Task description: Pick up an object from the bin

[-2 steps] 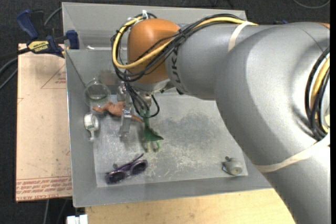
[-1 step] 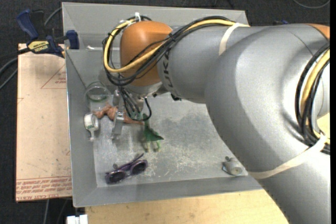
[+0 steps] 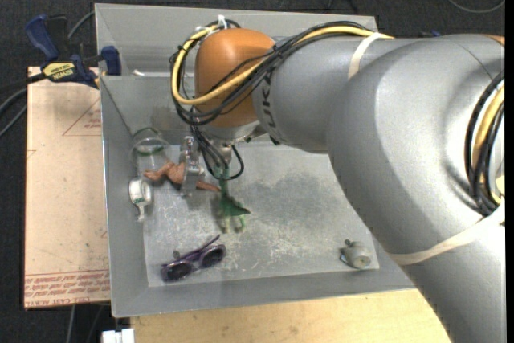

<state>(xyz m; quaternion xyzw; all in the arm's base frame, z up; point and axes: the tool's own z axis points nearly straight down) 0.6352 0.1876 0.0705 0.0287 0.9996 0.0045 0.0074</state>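
The purple sunglasses point(image 3: 193, 259) lay nearest, by the front edge of the bin point(image 3: 289, 209), with a small grey piece point(image 3: 355, 255) toward its front right corner. Farther in sat a green toy point(image 3: 229, 209), and a white object point(image 3: 140, 195) lay by the left wall. Between them the gripper point(image 3: 191, 173) hung low at a brown figure point(image 3: 165, 171); whether the claw was released or clenched could not be told. A clear cup point(image 3: 148, 144) lay beyond. With neighbours this close, a grasp risked snagging the green toy or knocking the figure aside.

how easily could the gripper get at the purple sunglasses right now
Probably yes: the purple sunglasses lie alone on bare bin floor, nothing on top. The gripper hangs just beyond them, by a brown toy and a green thing.
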